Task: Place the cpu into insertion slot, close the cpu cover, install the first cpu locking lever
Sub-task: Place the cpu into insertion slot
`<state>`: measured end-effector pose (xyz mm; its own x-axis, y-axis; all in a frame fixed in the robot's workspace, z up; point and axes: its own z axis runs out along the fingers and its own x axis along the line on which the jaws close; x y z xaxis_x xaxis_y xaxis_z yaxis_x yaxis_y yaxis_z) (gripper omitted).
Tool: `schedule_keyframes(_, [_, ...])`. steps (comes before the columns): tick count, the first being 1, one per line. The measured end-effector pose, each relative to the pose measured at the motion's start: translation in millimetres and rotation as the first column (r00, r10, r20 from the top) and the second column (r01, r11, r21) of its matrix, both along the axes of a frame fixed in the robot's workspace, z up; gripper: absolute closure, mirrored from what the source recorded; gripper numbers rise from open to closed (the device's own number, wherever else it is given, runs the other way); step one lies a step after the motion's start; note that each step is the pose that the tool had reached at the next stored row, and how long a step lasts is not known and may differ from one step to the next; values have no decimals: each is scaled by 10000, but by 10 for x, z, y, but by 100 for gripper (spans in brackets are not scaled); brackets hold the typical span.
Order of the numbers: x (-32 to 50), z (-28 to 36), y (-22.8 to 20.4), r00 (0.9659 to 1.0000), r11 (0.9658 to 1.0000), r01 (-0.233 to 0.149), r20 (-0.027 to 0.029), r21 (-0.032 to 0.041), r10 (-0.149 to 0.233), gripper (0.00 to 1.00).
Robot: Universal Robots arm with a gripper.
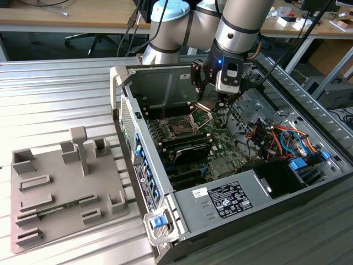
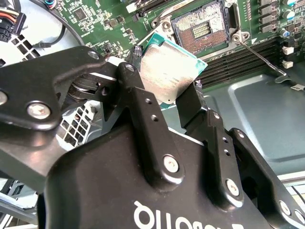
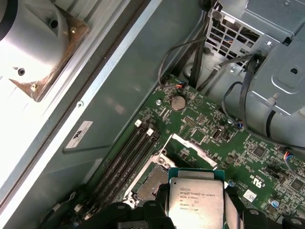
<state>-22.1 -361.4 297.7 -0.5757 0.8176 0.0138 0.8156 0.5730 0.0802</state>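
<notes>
1. Step in hand: first of three, CPU (image 2: pixel 169 71) into slot (image 2: pixel 200 28). We judge it begun, not finished.
2. Gripper (image 2: pixel 162 88) state: closed to chip width. In the second wrist view, one finger (image 2: pixel 143 109) presses each of two opposite chip edges. Nothing else is held.
3. CPU location: in the gripper, above the board (image 3: pixel 209 124), inside the case (image 1: pixel 265 187). We see it in both wrist views, silvery face toward the cameras.
4. Relation to slot: the chip hangs near the slot and apart from it. It is not seated. In the second wrist view the slot contacts lie bare.
5. In the first wrist view the chip overlaps one side of the slot, so we judge it approx. over the target but offset.
6. Cover (image 3: pixel 181 141): it appears swung up off the slot, with green board showing through its cut-out. Not closed.
7. Lever (image 2: pixel 259 55): a thin rod lies out to one side of the slot. We judge it unlatched.
8. Req. for seating, our judgement:
   - centre the chip over the slot, edges parallel to the rim;
   - bring it level, since in the second wrist view it looks tilted vs. the board;
   - match orientation, though we cannot make out corner marks or notches;
   - descend straight w/ low force, as the contacts are delicate;
   - keep clear of the raised cover.
9. Risk: a tilted or offset drop may bend contacts.
</notes>
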Motion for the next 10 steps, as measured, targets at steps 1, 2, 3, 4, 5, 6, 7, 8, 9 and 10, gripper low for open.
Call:
schedule_keyframes(1, [0, 0, 0, 10000, 10000, 11, 0, 0, -11, 45])
schedule_keyframes(2, [0, 0, 0, 10000, 10000, 21, 0, -1, -21, 45])
schedule_keyframes(3, [0, 0, 0, 10000, 10000, 34, 0, -1, -34, 45])
schedule_keyframes(4, [0, 0, 0, 10000, 10000, 42, 0, 0, -42, 45])
schedule_keyframes(5, [0, 0, 0, 10000, 10000, 56, 0, 0, -56, 45])
schedule_keyframes(6, [0, 0, 0, 10000, 10000, 70, 0, -1, -70, 45])
schedule_keyframes(7, [0, 0, 0, 10000, 10000, 85, 0, 0, -85, 45])
schedule_keyframes(8, [0, 0, 0, 10000, 10000, 94, 0, -1, -94, 45])
schedule_keyframes(9, [0, -1, 0, 9999, 9999, 103, 0, 0, -103, 45])
schedule_keyframes(10, [0, 0, 0, 9999, 9999, 116, 0, -1, -116, 45])
